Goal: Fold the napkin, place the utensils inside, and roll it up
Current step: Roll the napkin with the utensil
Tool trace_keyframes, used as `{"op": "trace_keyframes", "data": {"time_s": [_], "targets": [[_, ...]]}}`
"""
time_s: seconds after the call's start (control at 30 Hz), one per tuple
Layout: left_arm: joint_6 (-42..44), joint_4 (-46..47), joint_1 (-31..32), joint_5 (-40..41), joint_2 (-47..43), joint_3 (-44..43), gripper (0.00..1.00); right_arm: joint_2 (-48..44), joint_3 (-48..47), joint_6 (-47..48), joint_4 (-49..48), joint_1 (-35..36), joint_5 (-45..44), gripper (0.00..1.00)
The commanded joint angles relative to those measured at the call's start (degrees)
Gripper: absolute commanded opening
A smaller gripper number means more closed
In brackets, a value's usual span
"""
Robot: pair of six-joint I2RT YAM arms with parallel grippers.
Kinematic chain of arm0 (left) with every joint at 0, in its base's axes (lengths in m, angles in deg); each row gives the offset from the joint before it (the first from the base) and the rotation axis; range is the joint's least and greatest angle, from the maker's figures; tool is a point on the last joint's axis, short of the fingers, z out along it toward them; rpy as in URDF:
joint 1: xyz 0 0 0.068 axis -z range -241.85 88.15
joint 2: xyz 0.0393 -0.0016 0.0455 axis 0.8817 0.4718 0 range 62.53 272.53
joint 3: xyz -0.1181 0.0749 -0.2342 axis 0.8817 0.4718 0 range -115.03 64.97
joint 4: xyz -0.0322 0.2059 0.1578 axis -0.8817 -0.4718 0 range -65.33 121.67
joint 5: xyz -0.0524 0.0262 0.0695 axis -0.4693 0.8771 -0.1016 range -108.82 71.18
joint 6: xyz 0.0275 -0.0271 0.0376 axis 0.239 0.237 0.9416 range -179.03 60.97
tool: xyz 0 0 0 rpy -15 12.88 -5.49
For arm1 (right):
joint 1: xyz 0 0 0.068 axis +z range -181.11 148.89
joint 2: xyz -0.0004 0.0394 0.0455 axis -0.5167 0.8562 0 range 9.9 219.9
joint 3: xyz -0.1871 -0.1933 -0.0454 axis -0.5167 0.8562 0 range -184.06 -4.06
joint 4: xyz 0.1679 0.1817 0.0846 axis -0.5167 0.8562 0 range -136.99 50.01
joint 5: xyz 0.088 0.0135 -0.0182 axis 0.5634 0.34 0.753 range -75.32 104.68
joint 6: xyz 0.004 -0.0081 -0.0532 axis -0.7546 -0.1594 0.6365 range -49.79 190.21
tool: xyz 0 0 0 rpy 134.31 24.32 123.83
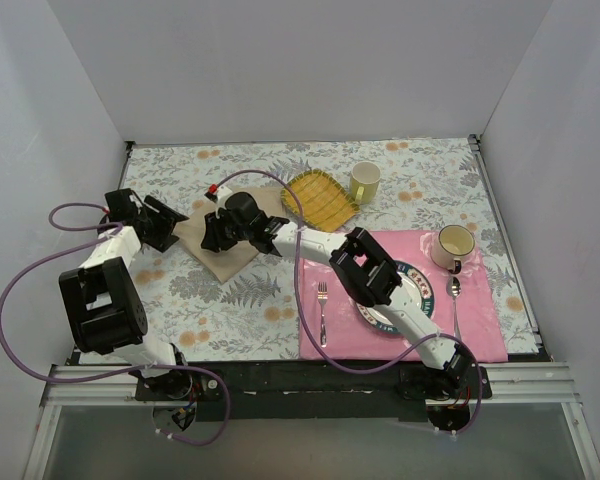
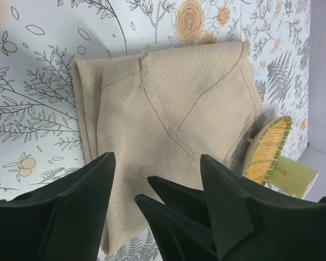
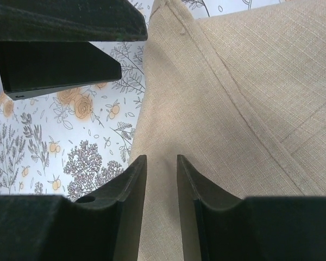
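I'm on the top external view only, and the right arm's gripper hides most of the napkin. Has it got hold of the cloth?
Observer: No. In the right wrist view the right gripper has its fingers almost together, with the napkin lying beyond the open gap between them.
Operator: And the left gripper, is it holding an edge?
Observer: No. In the left wrist view the left gripper is wide open with no cloth held, and the napkin lies flat on the table beyond its tips.
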Motion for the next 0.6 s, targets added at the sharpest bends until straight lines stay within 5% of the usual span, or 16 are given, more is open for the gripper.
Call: {"op": "trace_keyframes", "data": {"time_s": [0.0,0.57], "targets": [[-0.8,0.1,-0.3,-0.3,-2.0,1.0,0.64,0.9,-2.5,0.0,-0.9,-0.3,0.4,0.38],[0.9,-3.5,-0.9,-0.5,3.9,-0.1,0.66,5.4,0.0,-2.1,-1.8,-0.3,2.2,0.4]]}}
